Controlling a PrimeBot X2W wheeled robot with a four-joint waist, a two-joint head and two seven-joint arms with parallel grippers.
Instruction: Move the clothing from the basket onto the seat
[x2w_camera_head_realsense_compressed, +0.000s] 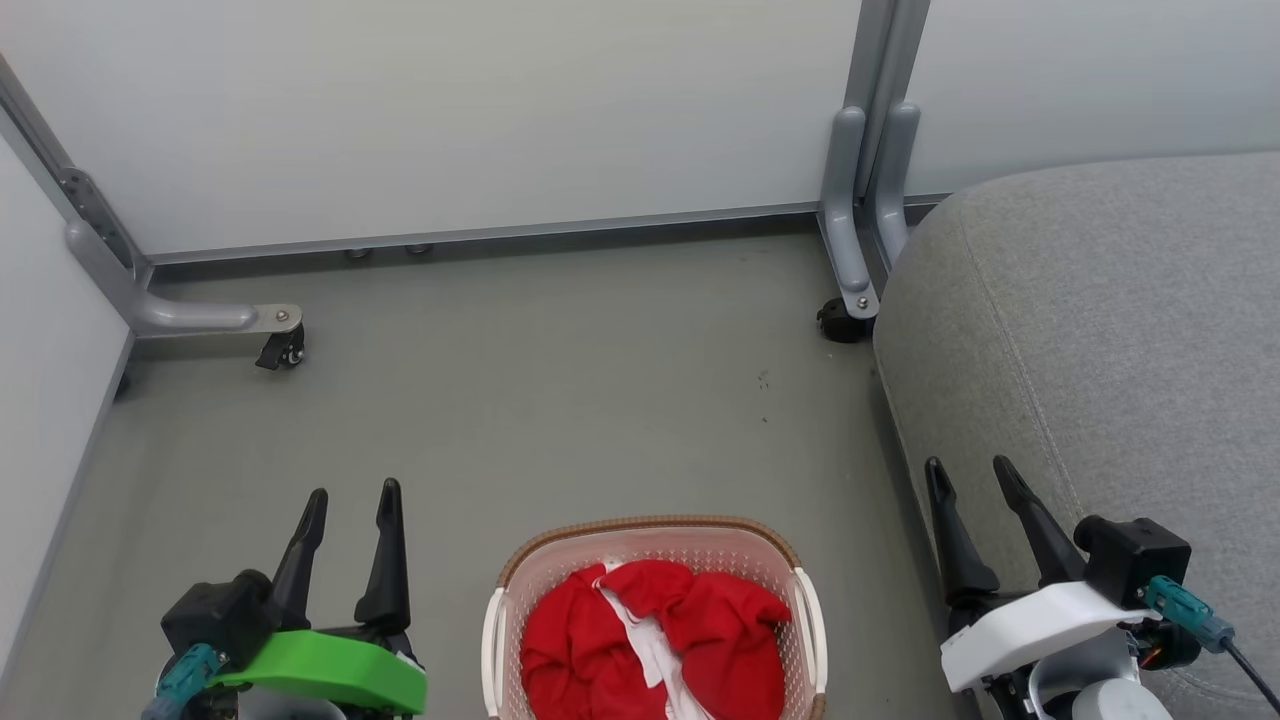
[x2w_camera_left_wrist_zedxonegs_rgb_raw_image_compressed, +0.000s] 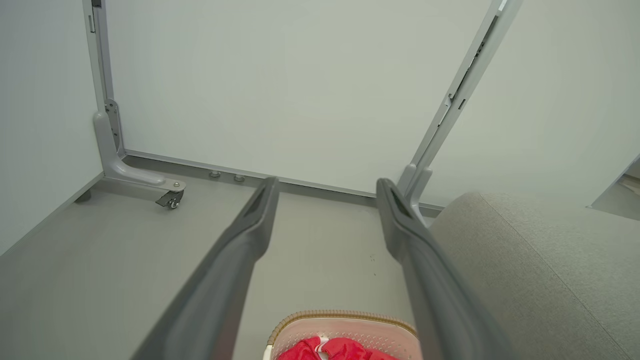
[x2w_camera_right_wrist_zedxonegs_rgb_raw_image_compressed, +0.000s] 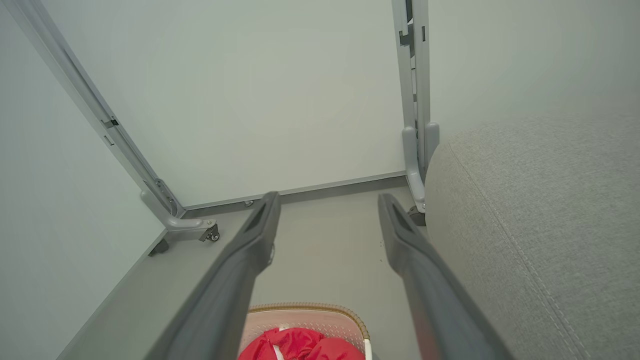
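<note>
Red clothing with white trim (x2w_camera_head_realsense_compressed: 660, 640) lies bunched inside the cream basket (x2w_camera_head_realsense_compressed: 650, 528), which stands on the floor at the bottom centre of the head view. The grey seat (x2w_camera_head_realsense_compressed: 1100, 330) fills the right side. My left gripper (x2w_camera_head_realsense_compressed: 352, 495) hangs open to the left of the basket, nothing between its fingers. My right gripper (x2w_camera_head_realsense_compressed: 970, 465) is open to the basket's right, over the seat's left edge. Both wrist views catch the basket rim (x2w_camera_left_wrist_zedxonegs_rgb_raw_image_compressed: 345, 316) (x2w_camera_right_wrist_zedxonegs_rgb_raw_image_compressed: 305, 306) and the red clothing (x2w_camera_left_wrist_zedxonegs_rgb_raw_image_compressed: 335, 349) (x2w_camera_right_wrist_zedxonegs_rgb_raw_image_compressed: 300, 345) between open fingers.
Pale partition panels close the back and left. Their grey feet with castors stand on the floor at the left (x2w_camera_head_realsense_compressed: 280, 345) and beside the seat (x2w_camera_head_realsense_compressed: 845, 320). Grey floor (x2w_camera_head_realsense_compressed: 560, 400) stretches between the basket and the panels.
</note>
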